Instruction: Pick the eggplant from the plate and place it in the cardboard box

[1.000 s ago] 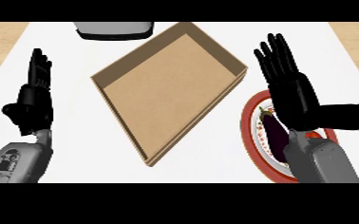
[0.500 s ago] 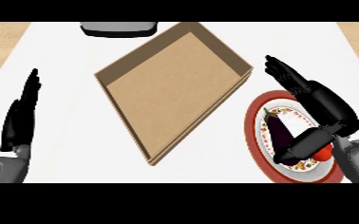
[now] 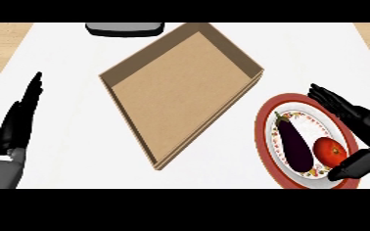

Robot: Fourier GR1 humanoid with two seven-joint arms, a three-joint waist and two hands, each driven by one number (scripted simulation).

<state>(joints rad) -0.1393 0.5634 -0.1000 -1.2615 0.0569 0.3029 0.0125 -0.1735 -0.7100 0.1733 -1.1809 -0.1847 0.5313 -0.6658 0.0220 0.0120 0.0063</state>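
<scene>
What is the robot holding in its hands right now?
Nothing. The right hand is open beside the plate, apart from the eggplant. The left hand rests open at the left edge.

Looks like a kitchen from my end. I'm staring down at a white countertop (image 3: 80, 127) with a wood-toned strip at its far corners. Food's out: an eggplant (image 3: 295, 144) and a tomato (image 3: 332, 150) share a red-rimmed patterned plate (image 3: 265, 127) right by my right hand (image 3: 339, 108). Further out from that hand sits a cardboard box (image 3: 180, 85), and beyond it some grey appliance-looking thing (image 3: 124, 28), partly cut off.
</scene>
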